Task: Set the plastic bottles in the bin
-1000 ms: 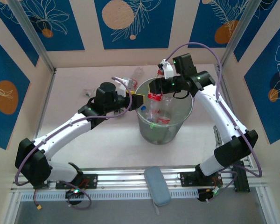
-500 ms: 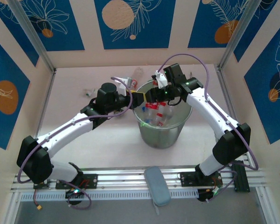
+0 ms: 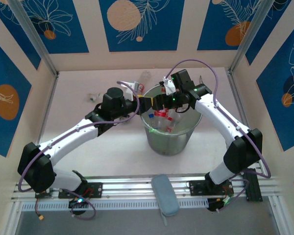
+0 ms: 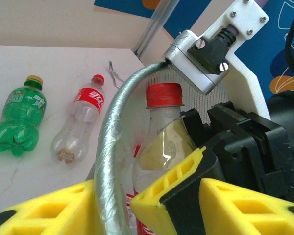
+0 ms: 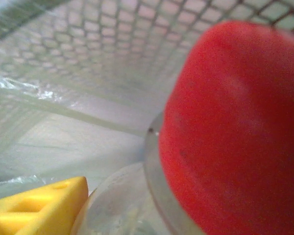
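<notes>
**Red cap over the bin, both grippers at the rim**

Grey padded pouch [image 3: 165, 195] sits on the rail at the desk's near edge, between the two arm bases. Past that, the bin [image 3: 169, 139] stands about mid-desk, with a few plastic bottles [image 3: 162, 121] with red labels already inside.

The left gripper [image 3: 145, 104] is at the bin's left rim. In its wrist view one yellow finger [image 4: 44, 213] is outside the wall and the other inside, with the rim running between them. Can't tell if they're pinching it or just straddling it.

The right gripper [image 3: 159, 102] hangs over the bin's far side, right by a red-capped bottle [image 4: 162, 132] that stands neck up inside the rim. One of its fingers [image 5: 41, 205] shows just beside the bottle's shoulder. Gripping or let go, honestly can't tell.

Further back, a green bottle [image 4: 17, 122] with a yellow cap and a red-label bottle [image 4: 81, 122] lie side by side on the desk, not touching. A clear bottle [image 3: 143, 77] lies near the far edge.
</notes>
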`<state>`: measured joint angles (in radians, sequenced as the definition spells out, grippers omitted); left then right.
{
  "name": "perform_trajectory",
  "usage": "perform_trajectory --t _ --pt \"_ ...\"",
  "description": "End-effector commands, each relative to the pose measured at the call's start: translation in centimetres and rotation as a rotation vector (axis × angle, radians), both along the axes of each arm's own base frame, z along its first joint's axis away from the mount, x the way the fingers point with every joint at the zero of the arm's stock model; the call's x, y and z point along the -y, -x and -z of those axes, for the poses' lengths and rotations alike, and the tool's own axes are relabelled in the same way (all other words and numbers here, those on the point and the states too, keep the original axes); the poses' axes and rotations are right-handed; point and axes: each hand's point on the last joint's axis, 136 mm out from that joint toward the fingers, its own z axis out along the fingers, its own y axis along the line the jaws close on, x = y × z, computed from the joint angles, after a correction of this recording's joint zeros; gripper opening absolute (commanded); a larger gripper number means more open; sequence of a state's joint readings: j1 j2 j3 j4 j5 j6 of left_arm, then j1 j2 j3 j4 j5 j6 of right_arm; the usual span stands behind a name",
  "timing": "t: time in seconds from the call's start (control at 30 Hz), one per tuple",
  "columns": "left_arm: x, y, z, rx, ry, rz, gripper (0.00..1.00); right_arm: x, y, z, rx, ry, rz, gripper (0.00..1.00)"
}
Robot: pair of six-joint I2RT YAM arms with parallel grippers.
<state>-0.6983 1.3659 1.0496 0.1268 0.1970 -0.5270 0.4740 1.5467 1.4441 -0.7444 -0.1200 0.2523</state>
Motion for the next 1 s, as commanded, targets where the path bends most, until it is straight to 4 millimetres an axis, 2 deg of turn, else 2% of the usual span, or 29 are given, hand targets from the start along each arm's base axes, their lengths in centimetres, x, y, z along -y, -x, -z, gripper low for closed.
perform_trajectory --t 0.0,0.1,0.3,0.57,0.77,0.87,0.97 --pt "-0.3 0.5 4.9 -0.095 -0.113 -0.009 0.54 0.1 0.8 -0.3 -0.010 -0.020 -0.005 0.77" --pt "-0.3 0.6 4.8 -0.094 -0.114 -0.012 0.54 0.3 0.9 -1.0 0.006 -0.024 -0.004 0.80" --pt "-0.4 0.5 4.7 -0.094 -0.114 -0.019 0.54 1.1 1.3 -4.2 0.079 -0.033 -0.006 0.83" --pt "-0.5 0.4 4.8 -0.099 -0.113 -0.030 0.54 3.5 1.7 -8.0 0.170 -0.041 0.045 0.84" --pt "-0.5 0.4 4.7 -0.099 -0.112 -0.039 0.53 7.2 2.0 -9.8 0.214 0.000 0.127 0.83" --pt "-0.6 0.3 4.7 -0.101 -0.110 -0.047 0.53 9.9 2.4 -10.7 0.233 0.054 0.203 0.78" --pt "-0.8 0.2 4.8 -0.106 -0.113 -0.058 0.53 13.6 3.0 -11.3 0.240 0.107 0.326 0.73"
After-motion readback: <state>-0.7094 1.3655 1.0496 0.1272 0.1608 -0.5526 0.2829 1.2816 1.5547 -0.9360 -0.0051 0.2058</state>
